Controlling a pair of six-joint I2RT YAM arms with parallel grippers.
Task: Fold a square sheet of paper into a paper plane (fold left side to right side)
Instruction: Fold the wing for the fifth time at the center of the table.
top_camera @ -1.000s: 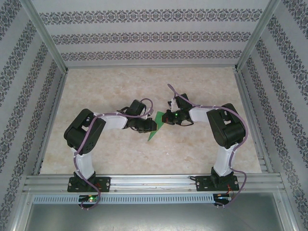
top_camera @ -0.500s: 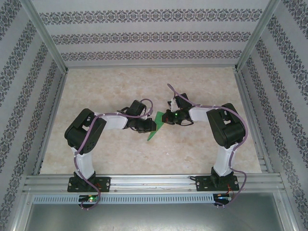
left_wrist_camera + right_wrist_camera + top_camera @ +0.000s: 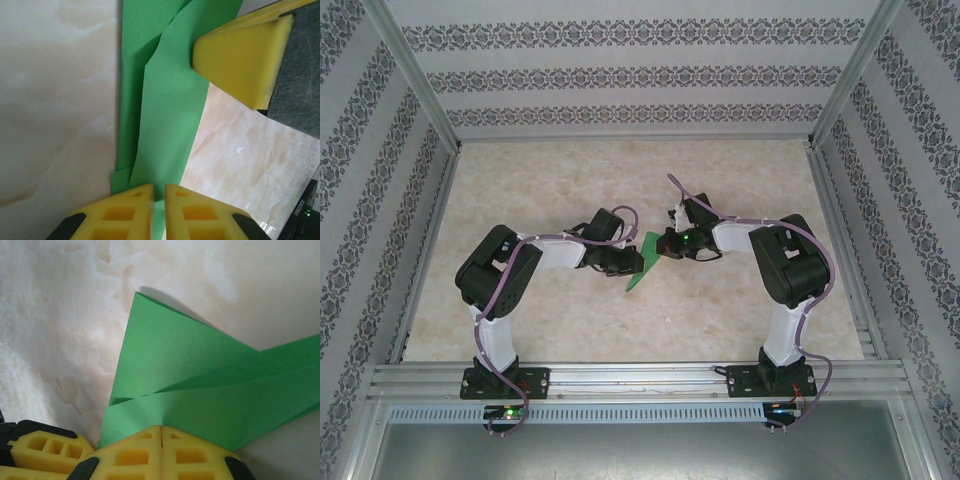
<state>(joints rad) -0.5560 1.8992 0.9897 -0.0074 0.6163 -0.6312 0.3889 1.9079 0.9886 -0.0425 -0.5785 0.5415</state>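
My left gripper (image 3: 159, 192) is closing on the green paper (image 3: 170, 100) and my right gripper pinches it, mid-frame — if I then pull them apart, it may tear or slip.

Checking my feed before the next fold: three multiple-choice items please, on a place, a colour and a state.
1. Where is the green paper? A) by the far wall B) between the left gripper and right gripper C) beside an arm base
2. What colour are the gripper fingers? A) yellow B) white C) red
3. The paper is: A) flat, unfolded B) crumpled C) folded in layers
Answers: B, the top view shows it between both tips; A, both wrist views show yellow; C, overlapping flaps and creases show.
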